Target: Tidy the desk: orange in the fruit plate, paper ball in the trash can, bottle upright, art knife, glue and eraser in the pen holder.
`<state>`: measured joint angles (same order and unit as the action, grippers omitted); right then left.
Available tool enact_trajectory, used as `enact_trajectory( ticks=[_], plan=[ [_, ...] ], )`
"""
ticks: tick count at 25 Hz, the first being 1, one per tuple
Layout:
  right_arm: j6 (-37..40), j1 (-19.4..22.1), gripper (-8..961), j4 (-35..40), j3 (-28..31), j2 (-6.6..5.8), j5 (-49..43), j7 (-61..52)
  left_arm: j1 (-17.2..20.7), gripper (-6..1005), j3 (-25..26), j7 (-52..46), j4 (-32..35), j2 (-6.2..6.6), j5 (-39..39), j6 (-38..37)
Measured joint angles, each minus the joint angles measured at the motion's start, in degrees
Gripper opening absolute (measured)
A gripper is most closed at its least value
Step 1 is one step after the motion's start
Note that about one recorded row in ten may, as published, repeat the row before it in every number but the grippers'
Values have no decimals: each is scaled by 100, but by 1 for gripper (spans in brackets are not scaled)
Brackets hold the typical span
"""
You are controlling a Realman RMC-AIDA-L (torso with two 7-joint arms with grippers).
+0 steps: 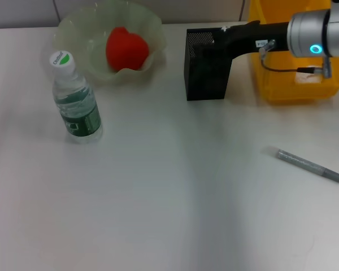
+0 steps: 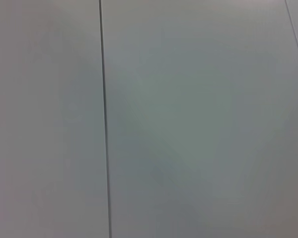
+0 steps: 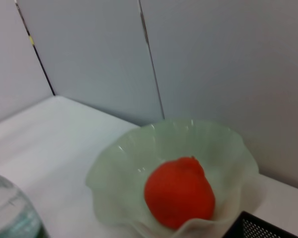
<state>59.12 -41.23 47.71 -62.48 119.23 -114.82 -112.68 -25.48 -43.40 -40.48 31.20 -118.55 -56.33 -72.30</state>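
White tabletop fills most of the head view, and the desk [image 1: 158,197] is backed by pale wall panels with dark seams. At the far side the orange [image 1: 126,49] is already lodged in the fruit plate [image 1: 73,28], whose wavy rim keeps it from rolling, and the bottle [image 1: 75,104] is stood upright on its base just in front of the plate. A word is printed on the bottle's cap and a green label is wrapped round its body, but neither can be read. The right gripper [image 1: 229,35] is held out over the open top of the pen holder [image 1: 206,73], presumably so that something may be dropped in or has been; whether its fingers are released or clenched cannot be told, since they are hidden (a small white tag on the arm is also illegible). Behind the arm the trash can [image 1: 288,84] is seen. A grey pen-like stick [image 1: 311,165], possibly the art knife, is left lying flat well apart from the holder. No left gripper is seen.
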Motion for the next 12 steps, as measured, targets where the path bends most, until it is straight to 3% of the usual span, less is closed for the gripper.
enact_trajectory(
  ticks=[3,4,5,7,10,12],
  plan=[
    [425,275,609,609,0,-2,94,-355,0,787,3,-2,1,-2,-1,-53],
    [915,487,614,1232,-18,-10,98,-803,0,787,5,-6,5,-2,0,-74],
    [915,487,620,1232,-18,-10,98,-803,0,787,5,-6,5,-2,0,-74],
    [1821,679,630,2240,-45,-39,-152,-1617,0,787,5,-7,6,-2,0,-83],
    [2418,674,641,2646,-37,-52,-509,-2079,-34,787,7,-13,9,3,2,-85],
    [3086,526,640,2946,-104,-31,-1271,-2756,-81,787,-16,-13,9,4,3,-59]
  ],
)
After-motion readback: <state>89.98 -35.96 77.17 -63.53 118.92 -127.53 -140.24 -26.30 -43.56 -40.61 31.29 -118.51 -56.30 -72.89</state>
